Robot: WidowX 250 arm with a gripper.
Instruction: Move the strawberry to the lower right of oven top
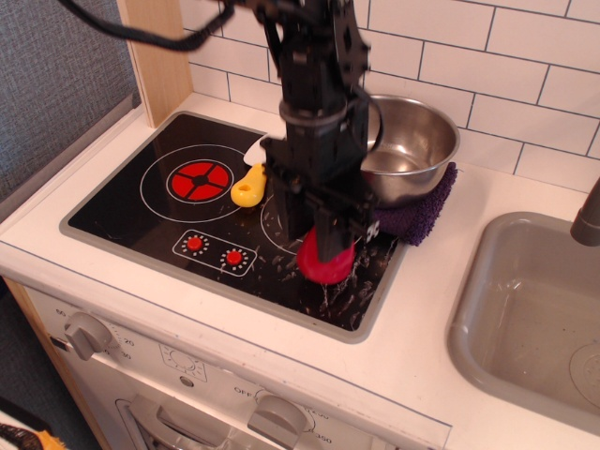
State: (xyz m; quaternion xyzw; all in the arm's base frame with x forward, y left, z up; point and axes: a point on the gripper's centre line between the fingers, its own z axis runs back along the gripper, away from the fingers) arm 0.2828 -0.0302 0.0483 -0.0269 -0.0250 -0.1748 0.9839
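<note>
The red strawberry [324, 265] is held between my gripper's black fingers at the lower right part of the black oven top [122, 206], low over or touching its glossy surface. My gripper [322, 246] points straight down and is shut on the strawberry. The arm hides the right burner and part of the toy knife's blade.
A steel bowl [412, 150] sits on a purple cloth [420, 217] at the oven top's back right. A yellow-handled toy knife [249, 184] lies between the burners. Two red dials [214, 251] are at the front. A grey sink [534, 319] is to the right.
</note>
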